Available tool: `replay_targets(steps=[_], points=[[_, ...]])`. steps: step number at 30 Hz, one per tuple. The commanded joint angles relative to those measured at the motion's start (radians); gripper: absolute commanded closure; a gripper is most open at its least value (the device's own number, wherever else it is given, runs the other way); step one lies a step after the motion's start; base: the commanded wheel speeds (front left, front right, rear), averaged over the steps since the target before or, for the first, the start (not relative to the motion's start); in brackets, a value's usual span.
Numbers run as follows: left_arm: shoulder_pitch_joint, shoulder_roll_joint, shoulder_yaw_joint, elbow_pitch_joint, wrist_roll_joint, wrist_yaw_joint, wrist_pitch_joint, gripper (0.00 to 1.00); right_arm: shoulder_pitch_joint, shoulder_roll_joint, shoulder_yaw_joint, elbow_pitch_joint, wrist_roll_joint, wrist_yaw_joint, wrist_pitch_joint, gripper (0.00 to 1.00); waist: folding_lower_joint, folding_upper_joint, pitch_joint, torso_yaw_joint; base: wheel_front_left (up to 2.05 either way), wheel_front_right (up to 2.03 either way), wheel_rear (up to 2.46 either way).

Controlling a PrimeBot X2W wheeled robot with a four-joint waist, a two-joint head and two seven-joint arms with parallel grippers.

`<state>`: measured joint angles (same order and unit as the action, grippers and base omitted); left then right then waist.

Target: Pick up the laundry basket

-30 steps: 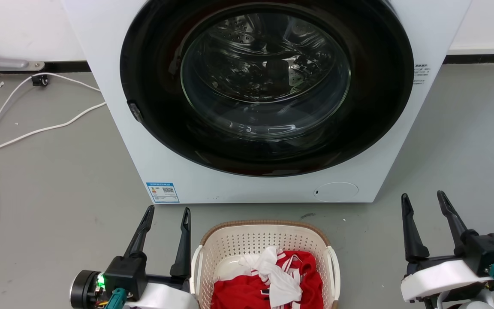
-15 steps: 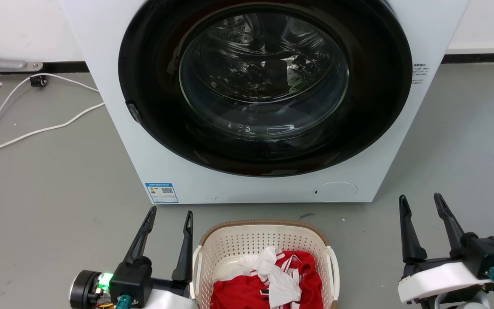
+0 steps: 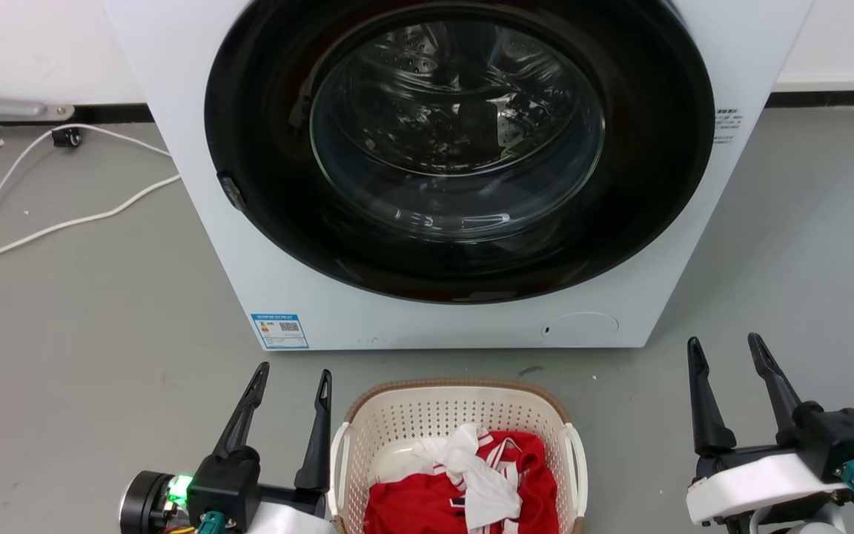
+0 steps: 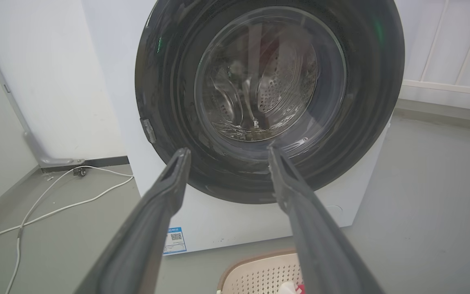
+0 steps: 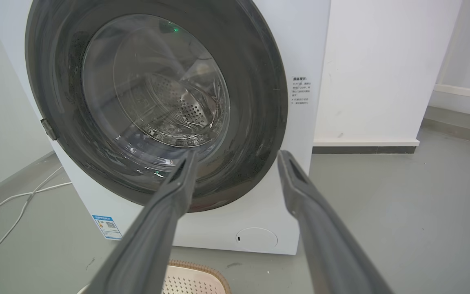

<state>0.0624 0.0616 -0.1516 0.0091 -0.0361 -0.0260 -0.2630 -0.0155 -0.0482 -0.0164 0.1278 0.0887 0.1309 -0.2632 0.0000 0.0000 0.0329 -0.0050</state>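
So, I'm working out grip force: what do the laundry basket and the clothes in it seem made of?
The laundry basket looks like moulded plastic, cream and matte, with rows of holes; its brown rim has a woven look, likely plastic too. The clothes are soft fabric, red and white, crumpled in folds; fibre unclear.

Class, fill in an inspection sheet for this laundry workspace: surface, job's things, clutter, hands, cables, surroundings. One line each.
Surface: bare grey floor.
Job's things: cream perforated plastic laundry basket with brown rim, on the floor before the white front-loading washing machine, holding red and white clothes.
Clutter: nothing seen.
Hands: left hand open, close beside the basket's left handle; right hand open, farther off to its right; both empty.
Cables: white cable loose on the floor, left of the machine.
Surroundings: machine's round dark glass door; white wall behind.
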Motion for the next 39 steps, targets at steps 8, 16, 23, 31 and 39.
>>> replay_targets(steps=[8, 16, 23, 31, 39], points=[[-0.039, -0.006, 0.017, 0.014, -0.005, -0.014, -0.003, 0.00, -0.044, -0.004, -0.002, 0.011, -0.001, 0.000, -0.002, 0.00, 0.0000, 0.0000, 0.093, -0.006, 0.00, 0.00, 0.00], [-0.178, 0.015, 0.077, 0.097, 0.004, -0.045, -0.003, 0.00, -0.194, -0.003, 0.033, 0.121, -0.019, 0.000, -0.002, 0.00, 0.0000, 0.0000, 0.310, -0.031, 0.00, 0.00, 0.00], [-0.314, 0.056, 0.096, 0.269, -0.014, -0.079, -0.003, 0.00, -0.325, -0.003, 0.049, 0.261, -0.012, 0.000, -0.001, 0.00, 0.0000, 0.0000, 0.442, -0.050, 0.00, 0.00, 0.00], [-0.507, 0.117, 0.052, 0.524, -0.028, -0.101, -0.002, 0.00, -0.514, -0.003, 0.101, 0.493, 0.044, 0.000, 0.001, 0.00, 0.0000, 0.0000, 0.581, -0.071, 0.00, 0.00, 0.00], [-0.710, 0.145, -0.088, 0.854, -0.112, -0.104, 0.015, 0.00, -0.661, -0.002, 0.157, 0.730, 0.076, 0.000, 0.078, 0.00, 0.0000, 0.0000, 0.672, -0.058, 0.00, 0.00, 0.00]])
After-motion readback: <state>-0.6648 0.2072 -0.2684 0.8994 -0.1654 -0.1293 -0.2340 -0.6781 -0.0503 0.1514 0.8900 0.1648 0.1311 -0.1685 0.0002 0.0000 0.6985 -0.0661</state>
